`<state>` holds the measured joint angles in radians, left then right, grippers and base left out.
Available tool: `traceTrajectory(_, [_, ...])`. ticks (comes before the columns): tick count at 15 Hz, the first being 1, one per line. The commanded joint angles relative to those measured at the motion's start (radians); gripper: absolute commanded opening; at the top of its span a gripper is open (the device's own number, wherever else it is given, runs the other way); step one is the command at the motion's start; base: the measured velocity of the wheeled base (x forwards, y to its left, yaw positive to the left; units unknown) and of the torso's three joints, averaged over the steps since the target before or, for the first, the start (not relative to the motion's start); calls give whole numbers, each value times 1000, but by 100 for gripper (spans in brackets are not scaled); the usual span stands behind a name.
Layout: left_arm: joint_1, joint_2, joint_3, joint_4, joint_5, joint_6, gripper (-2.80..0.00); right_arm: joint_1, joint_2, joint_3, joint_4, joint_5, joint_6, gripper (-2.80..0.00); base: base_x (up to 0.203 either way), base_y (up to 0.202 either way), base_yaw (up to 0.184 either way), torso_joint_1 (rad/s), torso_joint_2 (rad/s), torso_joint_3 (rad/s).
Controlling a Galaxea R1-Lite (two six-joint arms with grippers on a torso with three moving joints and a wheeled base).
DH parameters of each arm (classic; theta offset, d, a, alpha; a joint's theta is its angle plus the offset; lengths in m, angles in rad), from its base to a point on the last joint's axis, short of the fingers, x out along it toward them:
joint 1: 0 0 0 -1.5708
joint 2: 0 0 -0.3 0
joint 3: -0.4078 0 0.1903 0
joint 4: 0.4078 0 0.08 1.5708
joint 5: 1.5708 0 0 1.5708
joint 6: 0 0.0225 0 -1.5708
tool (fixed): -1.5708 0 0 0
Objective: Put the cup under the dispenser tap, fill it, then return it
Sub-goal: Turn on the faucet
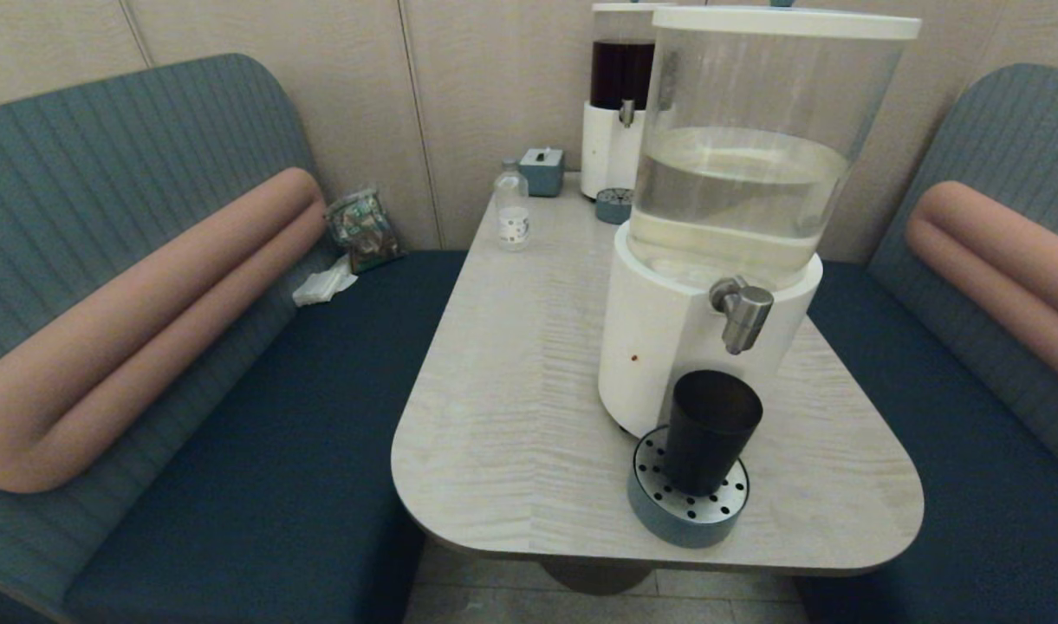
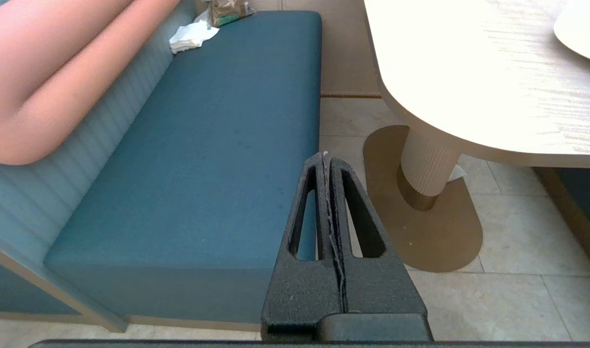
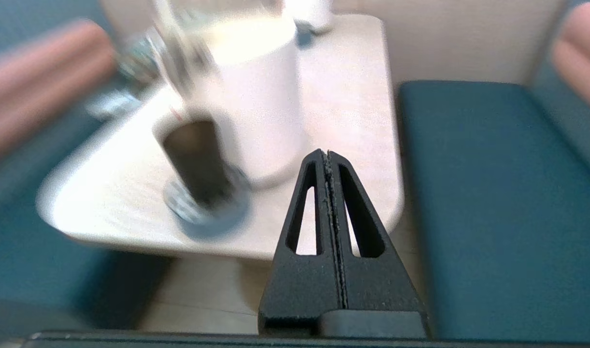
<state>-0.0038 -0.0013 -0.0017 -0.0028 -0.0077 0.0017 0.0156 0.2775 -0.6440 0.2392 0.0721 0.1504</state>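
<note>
— Black, that's the cup (image 1: pixel 709 431)! Where is it standing?

— On a round grey drip tray (image 1: pixel 686 511) with little holes, at about 5 o'clock on the pale wood table (image 1: pixel 511 390). It stands up straight, and its top is open.

— Is it under the dispenser tap (image 1: pixel 742 314)?

— Yes. The shiny steel tap sticks out of the big dispenser (image 1: pixel 710 260), and the cup sits just below it, a bit toward 7 o'clock from the spout. They do not touch. I can't tell if anything is in the cup.

— What's in the big tank?

— Pale liquid, about half way up. At 12 o'clock, far back, is a smaller dispenser (image 1: pixel 617 104) with dark liquid. At 11 o'clock stand a small clear bottle (image 1: pixel 512 208) and a little grey box (image 1: pixel 541 170).

— Where are the robot's hands?

— The left gripper (image 2: pixel 327 162) hangs over the edge of the blue seat (image 2: pixel 203 154), off the table. Its two fingers are pressed together, holding nothing. The right gripper (image 3: pixel 326 157) is off the table too, near the edge by the big dispenser. Its fingers are pressed together as well, with nothing between them.
</note>
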Motion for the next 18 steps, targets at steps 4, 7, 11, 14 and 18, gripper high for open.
traceTrajectory(4, [1,3,0,0,0,0,-280,58,513,-618,329,88,82,-280,0,0,0,0,0,0])
traceTrajectory(7, [1,3,0,0,0,0,-280,79,817,-992,677,155,110,-280,0,0,0,0,0,0])
traceTrajectory(11, [-1,3,0,0,0,0,-280,92,1030,-1210,925,204,121,-280,0,0,0,0,0,0])
traceTrajectory(14, [1,3,0,0,0,0,-280,93,1075,-1213,915,256,115,-280,0,0,0,0,0,0])
traceTrajectory(18, [1,3,0,0,0,0,-280,113,1108,-1191,838,246,-47,-280,0,0,0,0,0,0])
